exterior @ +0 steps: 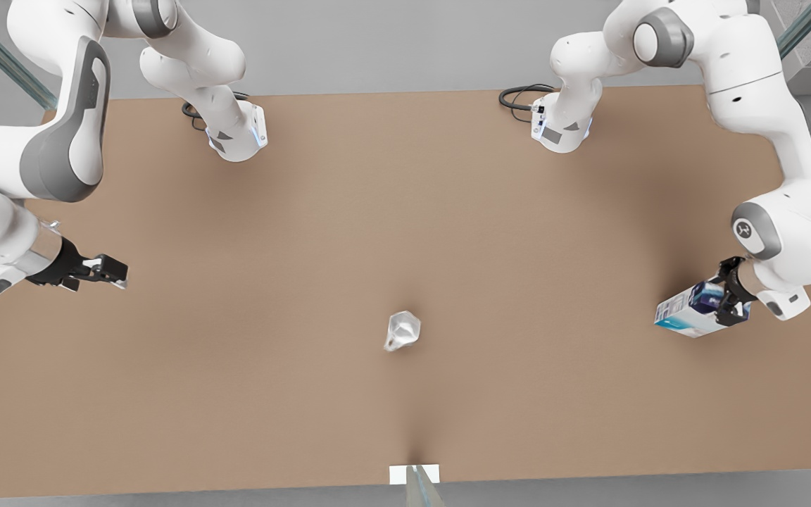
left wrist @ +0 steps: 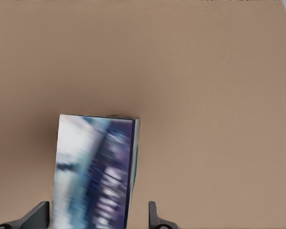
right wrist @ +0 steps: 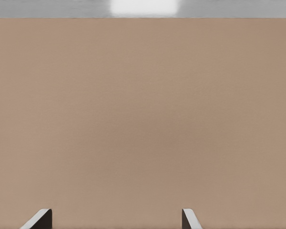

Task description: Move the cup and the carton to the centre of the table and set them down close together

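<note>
**Brown table, cup alone, carton between open fingers**

Brown table [exterior: 307,296] carries a white tab [exterior: 414,474] at its near edge, partly covered by a grey strut. Just beyond, about midway across, the cup [exterior: 402,331] lies tipped on the surface, apart from both arms. At the front view's right the left gripper [exterior: 728,296] has its open fingers around one end of the carton [exterior: 690,313], which is tilted; whether it touches the table I cannot tell. In the left wrist view its print is smeared. At the front view's left the right gripper [exterior: 113,271] hovers with fingers spread, waiting
</note>
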Motion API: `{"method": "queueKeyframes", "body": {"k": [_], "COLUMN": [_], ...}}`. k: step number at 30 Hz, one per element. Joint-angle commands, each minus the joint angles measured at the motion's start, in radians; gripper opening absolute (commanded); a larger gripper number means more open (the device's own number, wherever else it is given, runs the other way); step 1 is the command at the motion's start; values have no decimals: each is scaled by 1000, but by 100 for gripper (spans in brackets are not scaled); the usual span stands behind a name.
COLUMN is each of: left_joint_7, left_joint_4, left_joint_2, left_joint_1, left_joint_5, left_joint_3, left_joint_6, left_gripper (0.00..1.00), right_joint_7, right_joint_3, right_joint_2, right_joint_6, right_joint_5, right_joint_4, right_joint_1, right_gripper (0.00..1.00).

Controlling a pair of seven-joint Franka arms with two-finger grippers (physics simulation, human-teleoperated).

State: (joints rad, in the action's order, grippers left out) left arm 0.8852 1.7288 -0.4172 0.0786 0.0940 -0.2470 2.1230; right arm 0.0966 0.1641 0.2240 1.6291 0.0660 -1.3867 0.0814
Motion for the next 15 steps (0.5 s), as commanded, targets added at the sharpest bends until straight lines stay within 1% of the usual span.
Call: {"method": "queueKeyframes", "body": {"k": [1, 4, 8, 9, 10, 11, 13, 15], "left_joint_7": [0, 0, 0, 0, 1, 1, 1, 1], "left_joint_4": [0, 0, 0, 0, 0, 0, 0, 0], "left_joint_2": [0, -9, -45, -46, -46, -45, -46, -45], "left_joint_1": [1, 10, 10, 10, 10, 10, 10, 10], "left_joint_5": [-2, -3, -2, -2, -2, -3, -3, -3], "left_joint_3": [0, 0, 0, 2, 2, 0, 2, 0], "left_joint_6": [0, 2, 68, 68, 66, 64, 63, 55], "left_gripper": [100, 100, 100, 82, 79, 73, 66, 66], "right_joint_7": [0, -3, 2, -3, -3, -2, -2, -2], "right_joint_3": [0, 0, 3, 3, 3, 3, 3, 3], "right_joint_2": [0, 0, 5, 9, 9, 11, 9, 11], "right_joint_6": [0, -2, -2, -2, -2, -2, 0, 0], "right_joint_5": [0, -12, 2, -1, -8, -5, -9, -9], "right_joint_4": [0, 2, 17, 18, 18, 20, 20, 20], "right_joint_1": [0, 0, -9, -3, -3, -5, -5, -3], "right_gripper": [100, 100, 100, 100, 100, 100, 100, 100]}}
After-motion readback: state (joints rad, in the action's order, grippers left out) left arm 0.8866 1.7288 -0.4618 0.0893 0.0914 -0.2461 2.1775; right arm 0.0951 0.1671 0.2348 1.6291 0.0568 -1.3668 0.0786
